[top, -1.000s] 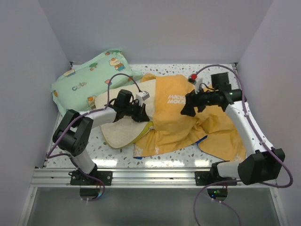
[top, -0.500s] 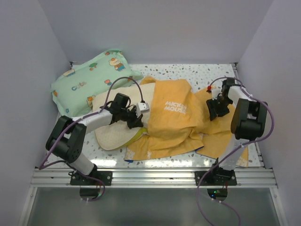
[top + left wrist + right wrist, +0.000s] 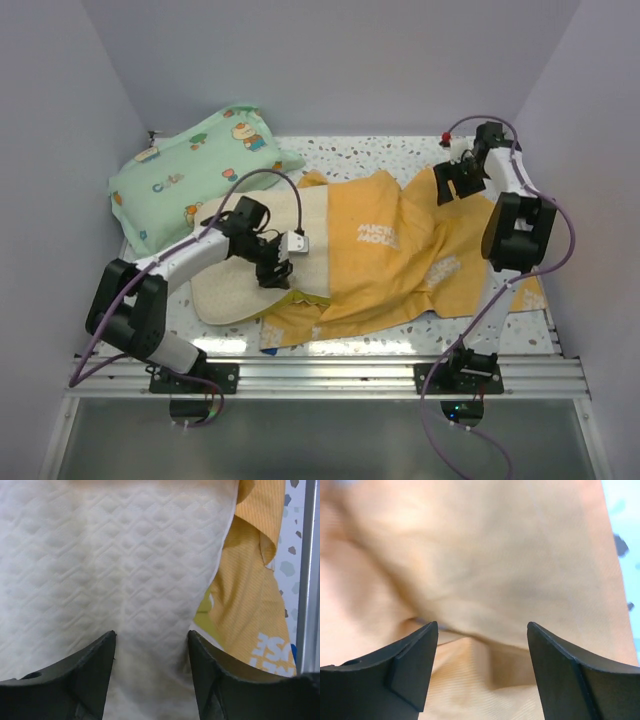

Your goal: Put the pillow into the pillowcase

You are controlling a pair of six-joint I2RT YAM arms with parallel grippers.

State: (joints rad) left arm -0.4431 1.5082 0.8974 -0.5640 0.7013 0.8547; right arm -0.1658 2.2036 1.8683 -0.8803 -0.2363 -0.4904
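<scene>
Pillow [image 3: 225, 295] and pillowcase [image 3: 390, 270] lie on speckled table [image 3: 350, 150], pale lilac walls [image 3: 330, 60] around.

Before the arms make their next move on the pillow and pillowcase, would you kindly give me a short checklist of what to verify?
1. Pillow fully inside the pillowcase: not ok. Its left part lies bare outside the case.
2. Left gripper unloaded: ok. Its jaws stand apart over the pillow's quilted cover and pinch nothing.
3. Right gripper unloaded: ok. Its jaws stand apart above the orange cloth near the case's far right corner.
4. Lower layer of the case mouth lies under the pillow: cannot tell, it is hidden.
5. Mint-green cartoon pillow out of the way: ok. It lies far left, under neither gripper.
</scene>
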